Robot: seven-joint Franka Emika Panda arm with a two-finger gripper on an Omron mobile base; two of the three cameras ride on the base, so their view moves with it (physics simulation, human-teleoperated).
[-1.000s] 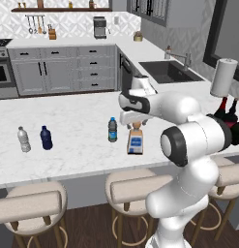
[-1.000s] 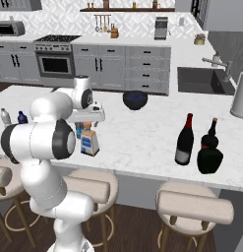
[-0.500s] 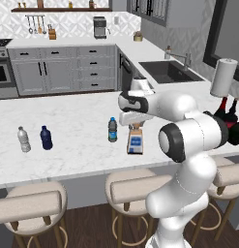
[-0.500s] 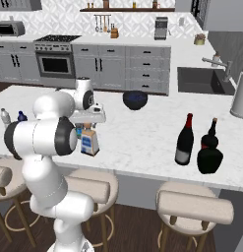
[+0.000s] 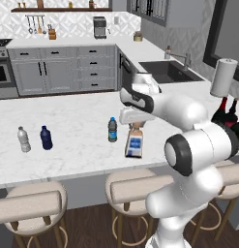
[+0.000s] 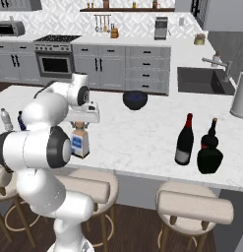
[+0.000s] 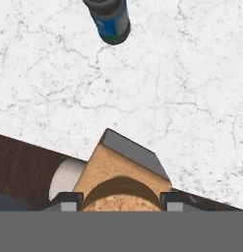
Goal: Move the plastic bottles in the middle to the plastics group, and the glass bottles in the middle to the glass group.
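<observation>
Marble counter below: gripper straddles the squarish bottle's stopper, jaws apparently pinching it; confirm firm grip, then lift vertically.

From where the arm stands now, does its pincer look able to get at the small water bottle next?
Probably yes, once freed. The pincer sits over the square bottle, fingertips flanking its stopper; the water bottle stands right beside it on open counter, nothing between them.
</observation>
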